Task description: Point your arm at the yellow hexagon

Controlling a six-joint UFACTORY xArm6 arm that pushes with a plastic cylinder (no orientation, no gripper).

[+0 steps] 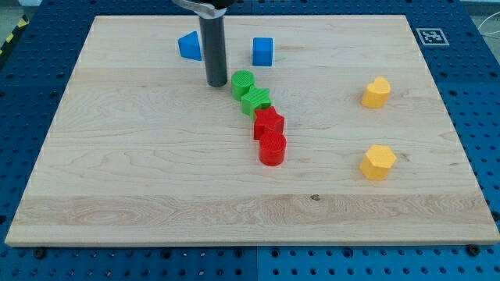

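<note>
near green cylinder (243, 80) | my tip (216, 83) | yellow hexagon (378, 161) well apart

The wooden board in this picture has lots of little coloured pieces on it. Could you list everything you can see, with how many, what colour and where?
Wooden board: one, light wood, fills most of the view.
Blue perforated table: one, blue, around the board.
Black-and-white marker tag: one, board's top right corner.
Blue triangular block: one, top, just left of the rod.
Blue cube: one, top centre.
Green cylinder: one, centre, touching the green star.
Green star block: one, just below the cylinder.
Red star block: one, below the green star.
Red cylinder: one, centre, end of the chain.
Yellow heart-like block: one, right.
Yellow hexagon: one, lower right.
My tip: one dark rod, left of the green cylinder, far from the hexagon.
</note>
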